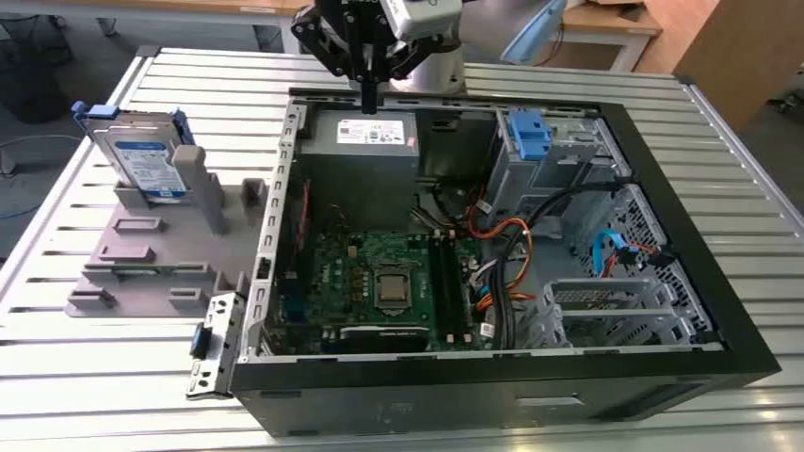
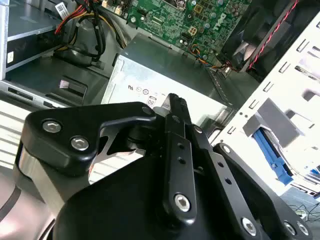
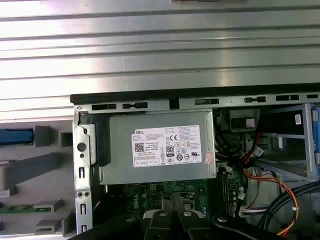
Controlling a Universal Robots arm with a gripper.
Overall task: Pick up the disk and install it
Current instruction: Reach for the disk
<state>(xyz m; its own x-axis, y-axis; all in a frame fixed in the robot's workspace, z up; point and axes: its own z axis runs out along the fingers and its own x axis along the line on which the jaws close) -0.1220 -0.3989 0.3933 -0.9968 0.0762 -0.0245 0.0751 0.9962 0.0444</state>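
On the exterior view's left, disk: it stands on edge in a slot of a grey fixture, with its white-and-blue label facing the camera and its blue caddy showing along the top; nothing touches it.
Grey fixture: lies flat on the slatted metal table, just beside the side wall of the open computer case.
Disk to gripper: well apart. The gripper is off toward the exterior view's right and farther back, with the case's wall between the two.
Gripper: points straight down over the far edge of the case, just above the power supply, its fingers pressed together and holding nothing.
Fingers, second wrist view: black bars lying side by side with no gap; the power supply's white label shows beyond them.
Power supply, first wrist view: a grey box in a corner of the case, label up.
Blue bracket: bare, sitting in the metal drive cage toward the exterior view's right.
Motherboard: green, on the case floor, with orange and black cables beside it.
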